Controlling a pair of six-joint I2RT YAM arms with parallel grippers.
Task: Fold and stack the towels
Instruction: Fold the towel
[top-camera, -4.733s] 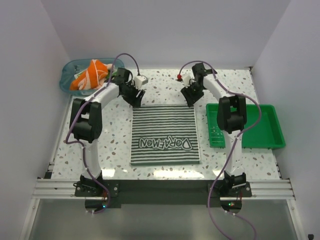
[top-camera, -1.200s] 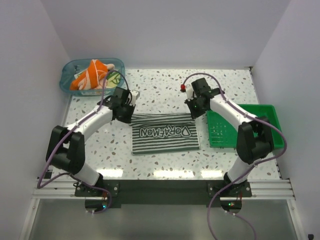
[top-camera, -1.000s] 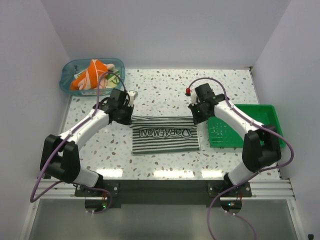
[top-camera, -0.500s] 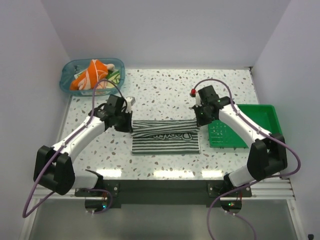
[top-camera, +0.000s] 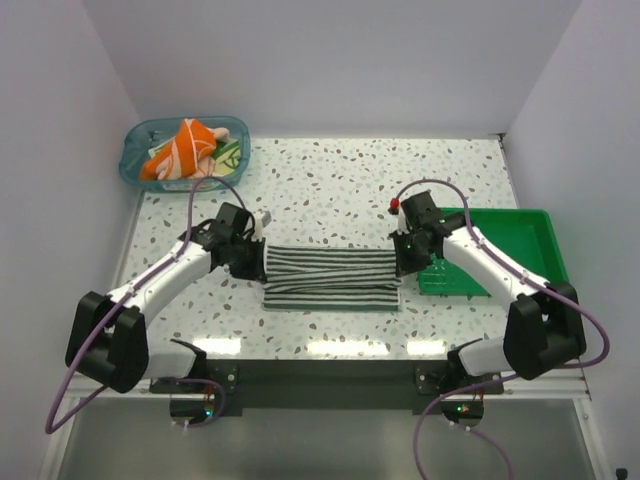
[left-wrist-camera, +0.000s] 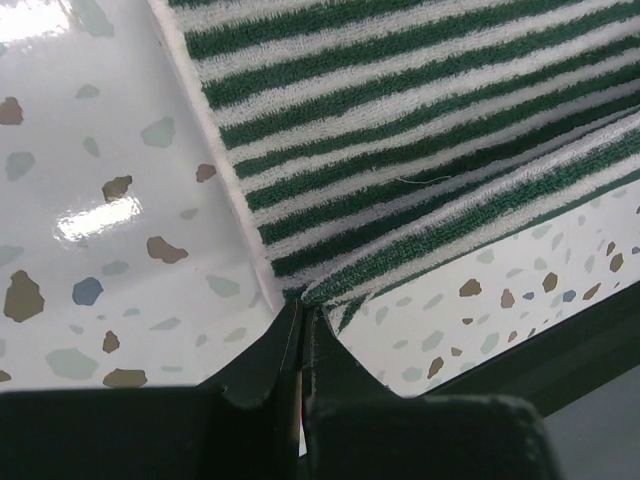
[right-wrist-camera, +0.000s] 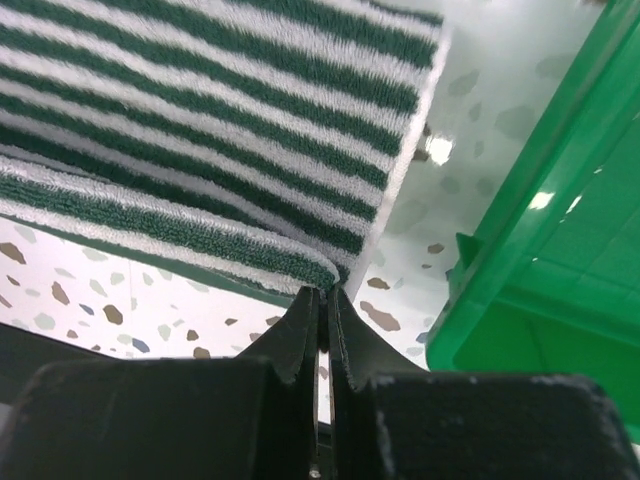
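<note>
Our left hand (left-wrist-camera: 300, 312) is pinched tight on the left corner of the striped towel (top-camera: 330, 275), with nothing but cloth between its fingers. The right hand (right-wrist-camera: 322, 297) grips the opposite corner the same way. The towel stretches between the two hands. Its lower layer lies flat on the surface (top-camera: 330, 190) and the gripped edge is doubled back over it, so the towel shows as a narrow band.

We hold both corners at once so that the edge comes down straight and taut; with one hand alone the other side would likely sag and skew the fold. We judge this fold partway done, since the gripped edge appears to sit over the band and not yet on the side nearer our bases.

Just outside the right hand lies the green tray (top-camera: 520, 240), near enough that a sideways drift could knock its wall. Well beyond the left hand is the bin (top-camera: 135, 160), where the orange towel (top-camera: 180, 148) lies bunched with a bit of green towel (top-camera: 230, 152) beside it. Neither is folded, so most of the task remains.
</note>
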